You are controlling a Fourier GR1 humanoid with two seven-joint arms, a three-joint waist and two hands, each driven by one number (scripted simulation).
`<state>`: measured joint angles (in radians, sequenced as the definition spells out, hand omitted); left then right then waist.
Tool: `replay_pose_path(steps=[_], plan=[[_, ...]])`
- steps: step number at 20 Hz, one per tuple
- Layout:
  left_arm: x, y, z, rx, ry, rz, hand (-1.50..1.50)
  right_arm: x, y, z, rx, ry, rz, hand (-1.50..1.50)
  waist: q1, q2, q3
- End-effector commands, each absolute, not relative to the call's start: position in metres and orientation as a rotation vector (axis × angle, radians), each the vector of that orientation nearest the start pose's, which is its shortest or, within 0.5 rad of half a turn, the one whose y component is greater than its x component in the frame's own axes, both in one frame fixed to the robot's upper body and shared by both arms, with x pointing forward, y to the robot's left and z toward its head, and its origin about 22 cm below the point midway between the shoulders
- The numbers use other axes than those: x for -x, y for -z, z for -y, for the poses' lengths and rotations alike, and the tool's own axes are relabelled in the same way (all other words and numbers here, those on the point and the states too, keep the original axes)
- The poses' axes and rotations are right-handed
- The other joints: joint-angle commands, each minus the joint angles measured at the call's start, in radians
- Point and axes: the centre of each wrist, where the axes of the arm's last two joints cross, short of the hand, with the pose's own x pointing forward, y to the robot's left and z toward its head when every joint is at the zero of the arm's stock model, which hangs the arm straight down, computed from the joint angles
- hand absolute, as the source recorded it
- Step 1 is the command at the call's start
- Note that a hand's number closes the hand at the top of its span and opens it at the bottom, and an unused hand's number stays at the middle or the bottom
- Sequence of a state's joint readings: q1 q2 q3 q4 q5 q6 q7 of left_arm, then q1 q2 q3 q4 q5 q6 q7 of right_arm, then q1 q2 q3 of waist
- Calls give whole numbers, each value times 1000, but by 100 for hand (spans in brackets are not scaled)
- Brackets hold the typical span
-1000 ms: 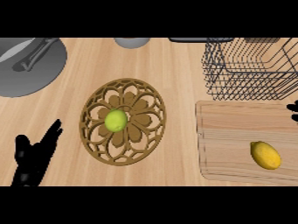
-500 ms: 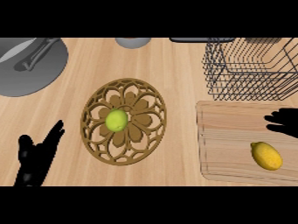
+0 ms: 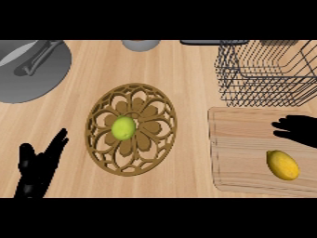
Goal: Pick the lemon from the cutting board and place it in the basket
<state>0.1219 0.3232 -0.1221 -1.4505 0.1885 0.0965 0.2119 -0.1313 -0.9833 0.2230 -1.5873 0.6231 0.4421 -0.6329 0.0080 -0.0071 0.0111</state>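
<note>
Lemon (image 3: 283, 165), yellow oval, on cutting board (image 3: 240, 153)

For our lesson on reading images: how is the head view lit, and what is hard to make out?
Head view: even light, no glare; the lemon stands out on the cutting board; the right hand and left hand are flat black shapes, detail lost.

Yellow lemon (image 3: 283, 165) on pale wooden cutting board (image 3: 243, 153); black wire basket (image 3: 277, 72); green fruit (image 3: 123, 127) on brown lattice trivet (image 3: 132, 128).
</note>
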Motion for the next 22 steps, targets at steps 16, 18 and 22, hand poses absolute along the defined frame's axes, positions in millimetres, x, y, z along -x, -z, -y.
replay_pose_path(steps=[16, 18, 22], plan=[[-199, 51, -305, -155, 16, 1032, 0, -271, -64, 356, 317, -1960, 1261, -150, 0, 9, -11], [-204, 55, -294, -158, 31, 1024, 0, -267, -73, 352, 339, -1976, 1204, -150, -8, 8, -11], [-191, 60, -289, -152, 30, 1005, 0, -263, -53, 342, 321, -1970, 1218, -150, -6, 7, -11]])
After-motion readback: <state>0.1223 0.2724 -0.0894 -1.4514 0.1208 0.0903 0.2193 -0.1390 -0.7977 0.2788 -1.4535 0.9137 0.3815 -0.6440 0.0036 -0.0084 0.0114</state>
